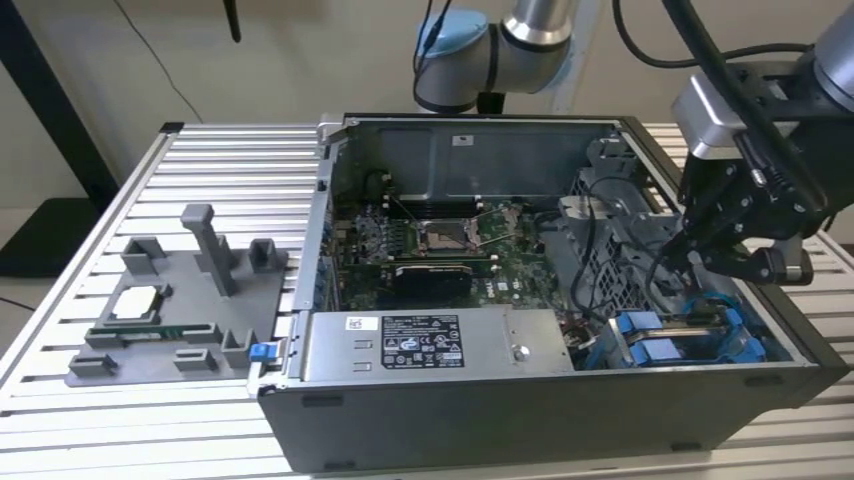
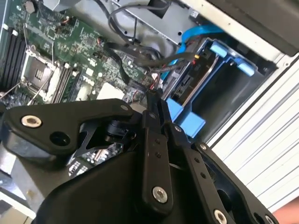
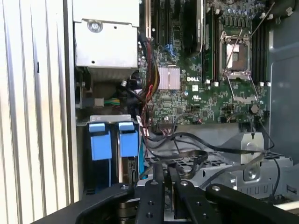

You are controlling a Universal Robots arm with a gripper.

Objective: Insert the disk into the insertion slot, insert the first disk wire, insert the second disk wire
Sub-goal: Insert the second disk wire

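The open computer case lies on its side on a slatted metal worktop, its walls rising around the motherboard and leaving a boxed-in well. In the exterior view the drive cage, the insertion slot, sits in the case corner at the exterior view's right, tight against the case's end wall, with the silver power supply just beside it on the other side. Loose black cables cross the space between the motherboard and the cage, narrowing the free room above the bay. Two blue carrier fronts stand side by side in the cage in the first wrist view; the disk appears seated there, next to the other blue-framed drive, though which is which cannot be told for certain. The gripper hangs above the cage, just inside the case's rim. In both wrist views its fingers stand pressed close together with nothing between them, and they touch no cable or drive. A grey fixture tray rests well apart on the worktop.
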